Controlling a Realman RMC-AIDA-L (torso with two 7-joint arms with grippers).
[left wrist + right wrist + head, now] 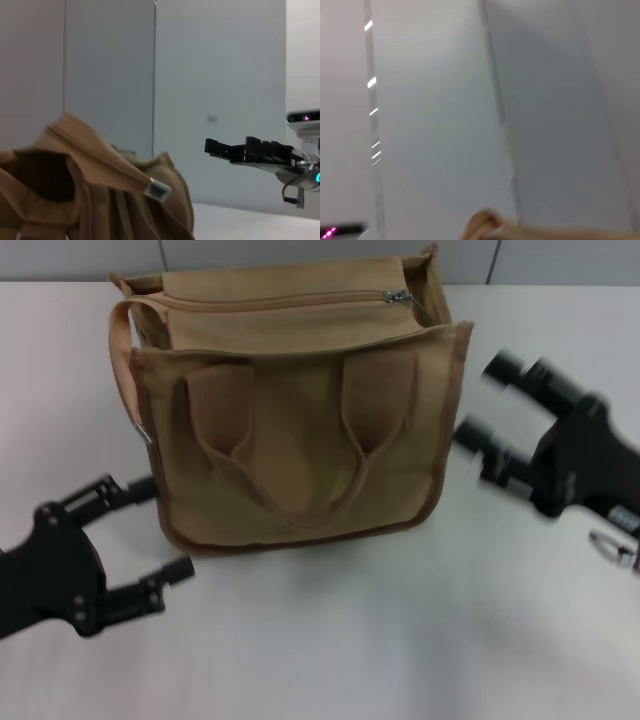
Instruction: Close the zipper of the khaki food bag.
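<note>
The khaki food bag [300, 440] stands upright on the white table in the head view, with its two handles hanging down the front. The zipper [280, 304] runs along the top panel, and its silver pull tab [397, 297] sits at the right end. My left gripper [160, 532] is open, above the table by the bag's lower left corner and apart from it. My right gripper [482, 400] is open just right of the bag's right edge and looks blurred. The left wrist view shows the bag's side [100, 200] and the right gripper [245, 150] beyond it.
The white table [330, 640] stretches in front of the bag and to both sides. Grey wall panels [300, 255] stand close behind it. A small metal fitting [145, 430] hangs on the bag's left strap and also shows in the left wrist view [157, 190]. The bag's edge [485, 227] shows in the right wrist view.
</note>
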